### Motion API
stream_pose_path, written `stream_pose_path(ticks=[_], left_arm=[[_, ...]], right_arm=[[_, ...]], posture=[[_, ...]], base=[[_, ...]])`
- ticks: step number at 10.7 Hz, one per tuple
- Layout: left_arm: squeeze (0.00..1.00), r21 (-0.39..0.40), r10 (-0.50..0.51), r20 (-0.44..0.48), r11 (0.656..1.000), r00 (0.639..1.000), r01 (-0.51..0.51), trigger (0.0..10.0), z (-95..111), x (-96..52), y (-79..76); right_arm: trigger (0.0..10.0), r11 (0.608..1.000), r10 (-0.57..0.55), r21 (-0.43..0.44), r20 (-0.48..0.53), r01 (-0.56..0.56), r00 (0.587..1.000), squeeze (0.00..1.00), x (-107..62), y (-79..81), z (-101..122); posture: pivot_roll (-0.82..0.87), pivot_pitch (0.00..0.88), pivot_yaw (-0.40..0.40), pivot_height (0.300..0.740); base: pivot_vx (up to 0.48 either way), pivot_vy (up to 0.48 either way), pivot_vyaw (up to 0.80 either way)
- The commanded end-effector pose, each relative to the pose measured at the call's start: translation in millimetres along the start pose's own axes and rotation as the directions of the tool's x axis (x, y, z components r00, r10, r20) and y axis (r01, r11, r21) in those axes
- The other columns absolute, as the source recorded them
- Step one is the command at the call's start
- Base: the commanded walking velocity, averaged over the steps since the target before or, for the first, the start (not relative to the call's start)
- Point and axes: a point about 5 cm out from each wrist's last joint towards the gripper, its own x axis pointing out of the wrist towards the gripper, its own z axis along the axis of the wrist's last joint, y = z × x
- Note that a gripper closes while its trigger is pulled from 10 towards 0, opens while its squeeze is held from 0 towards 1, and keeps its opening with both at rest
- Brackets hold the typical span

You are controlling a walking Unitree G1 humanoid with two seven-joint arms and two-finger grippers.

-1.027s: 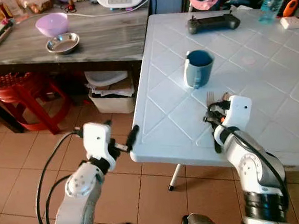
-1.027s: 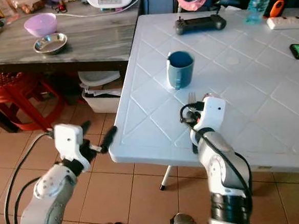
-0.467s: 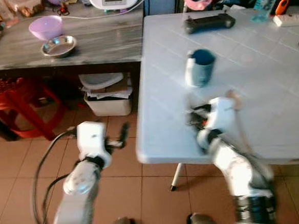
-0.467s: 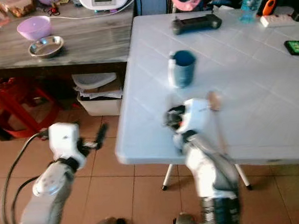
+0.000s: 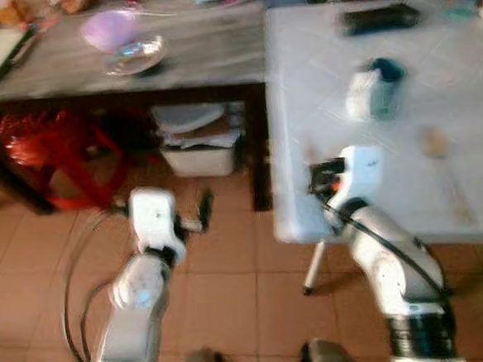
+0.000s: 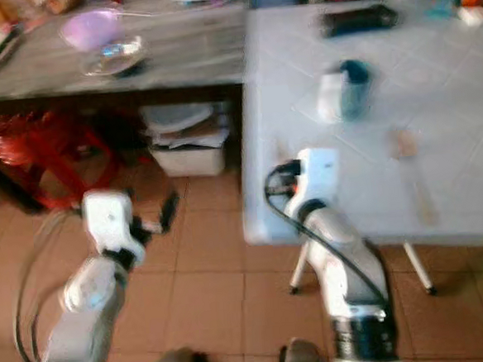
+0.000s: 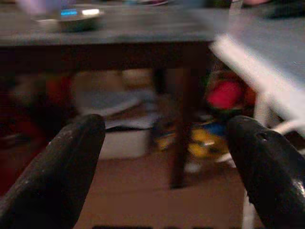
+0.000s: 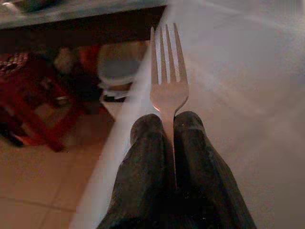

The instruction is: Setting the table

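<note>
Right gripper [image 8: 174, 125] clamps fork [image 8: 167, 81] by its handle, over the white table [image 5: 468, 107] near the edge. The fork's long axis runs in line with the black fingers [image 8: 147, 143], tines pointing straight out away from the wrist. Left gripper [image 7: 167, 143] is spread wide with nothing between its fingers, held over the tiled floor [image 5: 231, 273] beside the table. Blue mug [image 5: 376, 89] stands further in on the table. Head views are blurred.

blue mug [image 5: 376, 89] standing mid-table, bare white table [image 5: 471, 148] around it
</note>
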Motion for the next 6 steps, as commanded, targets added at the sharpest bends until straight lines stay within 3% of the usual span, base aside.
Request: stream_pose_path(ticks=[1,2,6], left_arm=[[0.0,0.012,0.039,-0.006,0.999,0.999,-0.039,10.0,-1.6,-0.4,6.6],[0.0,0.029,0.063,-0.001,0.998,0.998,-0.063,10.0,-1.2,0.1,8.9],[0.0,0.05,0.1,0.015,0.994,0.995,-0.1,10.0,0.8,6.3,11.4]], right_arm=[[0.0,1.0,-0.021,-0.009,0.024,0.021,0.999,0.0,-0.3,-3.8,3.0],[0.0,0.999,-0.036,-0.022,0.039,0.037,0.999,0.0,-1.2,-8.1,3.1],[0.0,0.998,-0.041,-0.039,0.071,0.044,0.997,0.0,-4.4,-10.9,2.1]], posture=[[-0.04,0.108,0.062,0.74],[-0.04,0.106,0.062,0.74],[-0.05,0.114,0.061,0.74]], base=[[0.281,0.39,0.0],[0.345,0.334,0.0],[0.437,0.0,0.0]])
